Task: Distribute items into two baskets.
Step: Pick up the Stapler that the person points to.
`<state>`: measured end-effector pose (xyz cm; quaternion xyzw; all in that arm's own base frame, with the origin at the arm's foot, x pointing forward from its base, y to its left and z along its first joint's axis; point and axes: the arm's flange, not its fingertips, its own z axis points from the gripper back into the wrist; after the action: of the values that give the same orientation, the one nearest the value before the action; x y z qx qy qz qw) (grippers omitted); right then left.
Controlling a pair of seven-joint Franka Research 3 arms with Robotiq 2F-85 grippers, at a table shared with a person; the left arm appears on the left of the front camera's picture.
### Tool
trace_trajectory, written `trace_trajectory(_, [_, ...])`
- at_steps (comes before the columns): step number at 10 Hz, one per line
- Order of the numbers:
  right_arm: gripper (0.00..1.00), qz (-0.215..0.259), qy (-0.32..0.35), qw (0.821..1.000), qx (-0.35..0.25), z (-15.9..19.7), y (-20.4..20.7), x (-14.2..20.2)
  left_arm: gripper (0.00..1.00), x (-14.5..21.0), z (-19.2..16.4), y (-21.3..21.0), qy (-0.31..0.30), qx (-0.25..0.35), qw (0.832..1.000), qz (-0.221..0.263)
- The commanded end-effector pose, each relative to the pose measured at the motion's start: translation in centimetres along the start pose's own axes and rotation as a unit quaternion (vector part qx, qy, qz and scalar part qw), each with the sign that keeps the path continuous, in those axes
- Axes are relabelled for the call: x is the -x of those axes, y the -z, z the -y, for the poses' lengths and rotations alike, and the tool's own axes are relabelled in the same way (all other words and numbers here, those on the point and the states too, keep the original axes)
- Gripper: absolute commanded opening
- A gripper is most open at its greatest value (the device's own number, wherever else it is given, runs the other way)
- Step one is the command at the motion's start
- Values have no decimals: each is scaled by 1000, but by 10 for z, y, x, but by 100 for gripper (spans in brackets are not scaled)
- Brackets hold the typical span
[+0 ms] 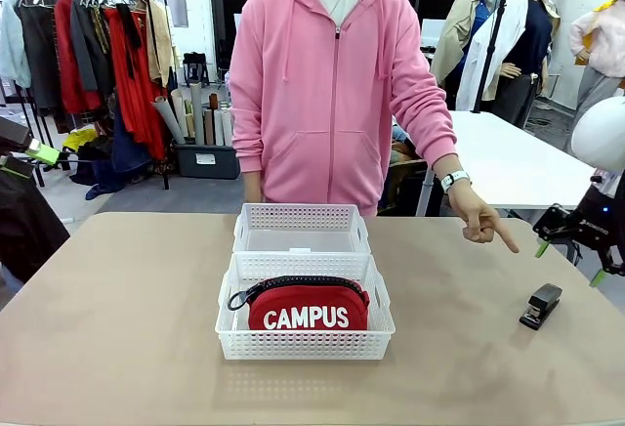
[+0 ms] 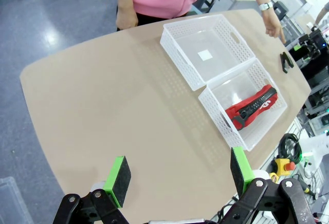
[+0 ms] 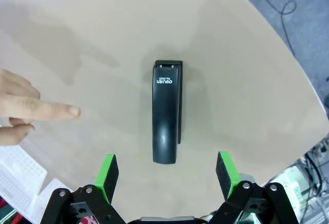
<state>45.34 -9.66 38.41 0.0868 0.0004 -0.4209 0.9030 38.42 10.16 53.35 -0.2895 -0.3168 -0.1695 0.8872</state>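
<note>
The small black stapler [image 3: 167,113] lay mid-frame on the tan table [image 3: 247,54], above the right gripper's [image 3: 167,170] parted green pads [image 3: 107,175]. Rigid, compact and likely slick, it suited a pinch across its narrow flanks.

A black stapler [image 3: 166,112] lies flat on the tan bench [image 3: 103,29], its white-printed end pointing away. The right gripper [image 3: 167,170] faces it, its green-padded fingers [image 3: 107,175] spread wide, one to each side of the stapler's near end and not touching it. From the left edge a person's hand [image 3: 20,112] points an index finger toward the stapler, stopping short of it. A white lattice basket [image 3: 18,183] corner shows at lower left.
</note>
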Motion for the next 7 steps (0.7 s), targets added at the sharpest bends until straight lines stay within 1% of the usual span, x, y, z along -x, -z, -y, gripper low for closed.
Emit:
trace_trajectory(1, [100, -2, 28, 1000, 0, -7, 18, 3, 100, 1, 1, -1, -5, 2, 1000, 1])
trace_trajectory(7, [100, -12, 34, 999, 14, -10, 49, 9, 100, 1, 1, -1, -5, 2, 1000, 1])
